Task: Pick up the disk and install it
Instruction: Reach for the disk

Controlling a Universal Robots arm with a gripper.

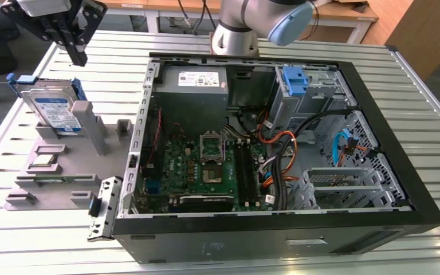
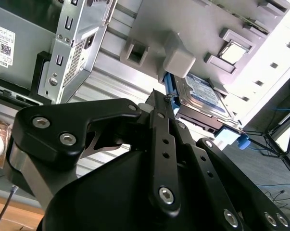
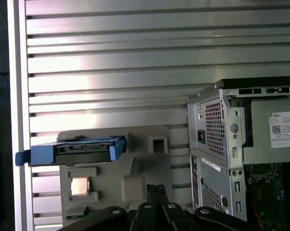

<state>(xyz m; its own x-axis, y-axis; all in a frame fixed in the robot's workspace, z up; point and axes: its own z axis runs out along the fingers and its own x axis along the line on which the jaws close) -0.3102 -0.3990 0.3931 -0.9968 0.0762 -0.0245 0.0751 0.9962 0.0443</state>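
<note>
The disk (image 1: 55, 108) is a silver hard drive with a white-and-blue label in a blue carrier. It stands on edge in a slot of the grey holder (image 1: 90, 134) at the exterior view's left. Both wrist views look along the disk's (image 2: 201, 94) (image 3: 82, 149) blue frame, with its handle end sticking out past the holder. My gripper (image 1: 78, 57) hangs above and slightly behind the disk, apart from it. Its fingers point down, pressed together with nothing between them, and they show in both wrist views as the gripper (image 2: 159, 97) (image 3: 157, 189).
An open computer case (image 1: 403, 189) lies on the slatted metal table (image 1: 434, 97), with its motherboard, cables and power supply exposed. A grey drive cage with a blue bracket (image 1: 294, 79) sits at its far side. A processor chip (image 1: 44, 160) rests in the grey holder.
</note>
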